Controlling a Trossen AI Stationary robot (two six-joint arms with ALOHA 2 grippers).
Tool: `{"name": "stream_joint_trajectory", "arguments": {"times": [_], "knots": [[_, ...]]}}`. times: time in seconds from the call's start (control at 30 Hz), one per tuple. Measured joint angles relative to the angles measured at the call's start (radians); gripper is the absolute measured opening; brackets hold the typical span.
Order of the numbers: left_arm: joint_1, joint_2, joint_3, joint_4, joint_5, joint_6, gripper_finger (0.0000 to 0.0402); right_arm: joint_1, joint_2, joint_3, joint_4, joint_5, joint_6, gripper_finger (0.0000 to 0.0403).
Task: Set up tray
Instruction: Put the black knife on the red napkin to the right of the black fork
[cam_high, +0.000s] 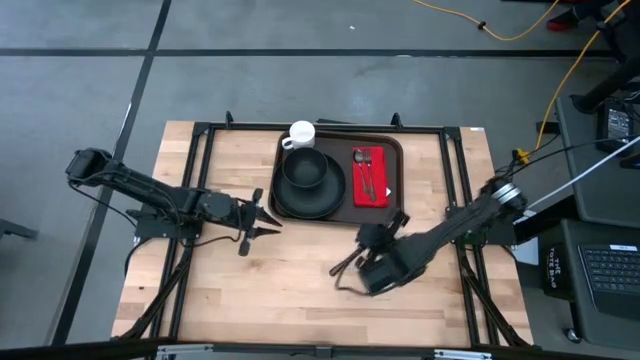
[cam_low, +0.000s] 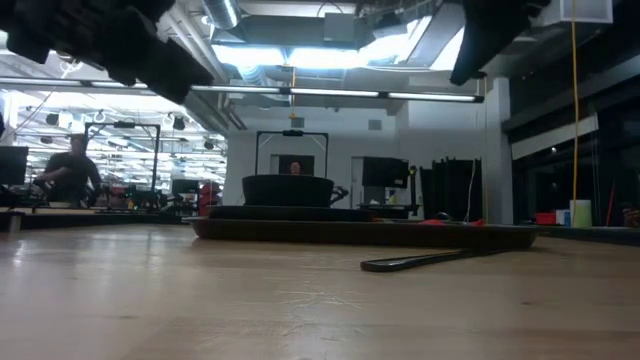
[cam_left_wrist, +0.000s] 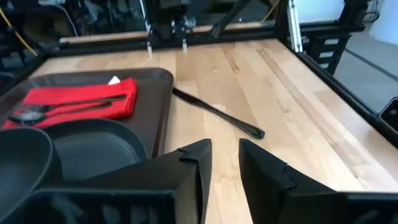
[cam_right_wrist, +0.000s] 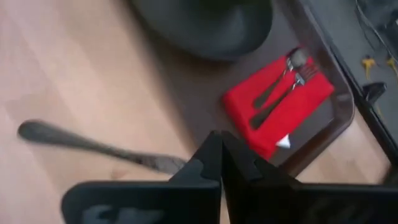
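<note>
Closest, right gripper (cam_right_wrist: 221, 163), fingers clenched empty, hovers over the knife (cam_right_wrist: 93, 147); it may nudge it under the tray (cam_high: 392, 150) rim.

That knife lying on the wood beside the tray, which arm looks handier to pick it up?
Probably the right. Its gripper hovers right by the knife, which lies off the tray. The left gripper waits farther away, across the plate.

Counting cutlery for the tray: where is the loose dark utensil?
In the high view, the long dark metal utensil lies on the wooden table, just off the brown tray's near edge, beside the right gripper.
</note>
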Motion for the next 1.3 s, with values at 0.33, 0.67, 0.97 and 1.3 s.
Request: {"name": "stream_joint_trajectory", "arguments": {"times": [0.33, 0.67, 0.97, 1.3], "knots": [[-0.005, 0.266, 0.212, -0.255, -0.038, 0.023, 0.0009, -0.084, -0.412, -0.592, 0.632, 0.081, -0.260, 0.0001], [-0.021, 0.478, 0.400, -0.307, 0.107, 0.019, 0.0002, -0.105, -0.529, -1.023, 1.214, 0.070, -0.326, 0.0003], [-0.064, 0.741, 0.617, -0.301, 0.052, -0.096, 0.0002, -0.051, -0.528, -1.128, 1.334, 0.009, -0.191, 0.0003], [-0.099, 1.014, 1.042, -0.602, -0.007, -0.263, 0.0001, -0.030, -0.528, -1.067, 1.316, 0.015, -0.382, 0.0004]]}}
